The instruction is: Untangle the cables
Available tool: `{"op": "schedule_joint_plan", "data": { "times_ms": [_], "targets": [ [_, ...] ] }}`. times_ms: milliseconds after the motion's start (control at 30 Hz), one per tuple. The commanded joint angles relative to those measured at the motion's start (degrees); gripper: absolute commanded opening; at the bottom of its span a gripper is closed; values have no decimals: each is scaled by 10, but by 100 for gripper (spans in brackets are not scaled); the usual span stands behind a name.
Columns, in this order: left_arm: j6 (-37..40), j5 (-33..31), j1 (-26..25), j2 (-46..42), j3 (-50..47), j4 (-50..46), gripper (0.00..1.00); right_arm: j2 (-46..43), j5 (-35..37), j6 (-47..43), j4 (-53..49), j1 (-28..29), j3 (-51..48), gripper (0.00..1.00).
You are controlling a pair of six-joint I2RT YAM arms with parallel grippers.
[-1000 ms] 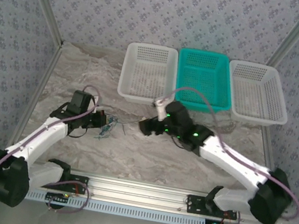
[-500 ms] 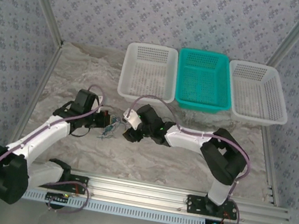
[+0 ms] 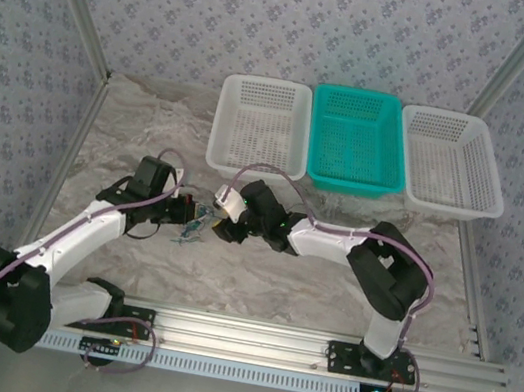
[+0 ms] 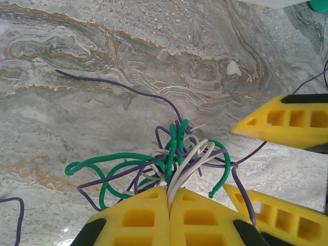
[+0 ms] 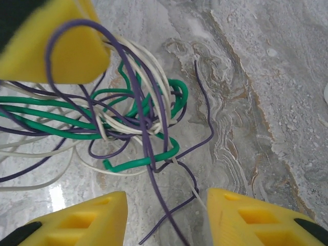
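Right gripper [image 5: 166, 200] sits nearer now, jaws wide — next, pinch one strand from the cables [image 5: 146, 123] the left gripper [image 4: 169, 197] clamps.

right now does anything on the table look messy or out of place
Only the cables: green, purple and white wires knotted in one clump, pinched in the shut left gripper. The right gripper is open beside the clump, with a loose purple end running between its fingers.

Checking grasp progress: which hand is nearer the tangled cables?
Left. The left hand is shut on the cables, with strands pinched between its fingers. The right hand is open with the knot just ahead of it, not gripping.
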Motion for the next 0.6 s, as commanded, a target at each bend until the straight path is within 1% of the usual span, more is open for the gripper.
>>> {"op": "schedule_joint_plan", "data": {
  "times_ms": [0,33,100,167,200,300,367,400,467,567],
  "targets": [
    [14,13,-3,-1,22,12,0,24,-11,-1,12,-3,12,46],
    [15,15,-2,-1,22,11,0,28,-11,-1,14,-4,13,42],
    [16,10,-3,-2,21,10,0,33,-9,-1,19,-4,12,26],
    [14,-4,-2,-3,21,5,0,31,-8,2,21,-5,8,6],
    [11,-16,-2,-4,19,0,0,29,-5,4,21,-5,5,0],
    [-12,-83,-2,-10,18,-19,0,15,10,32,39,-8,-18,0],
    [-42,-157,-1,-14,16,-41,0,1,36,81,83,-16,-49,0],
    [-52,-181,0,-17,15,-49,0,-4,47,105,100,-19,-62,0],
    [-79,-238,5,-22,15,-68,0,-18,94,169,126,-24,-90,0],
    [-107,-267,23,-25,10,-88,0,-40,169,246,135,-31,-126,0]
  ]
}}
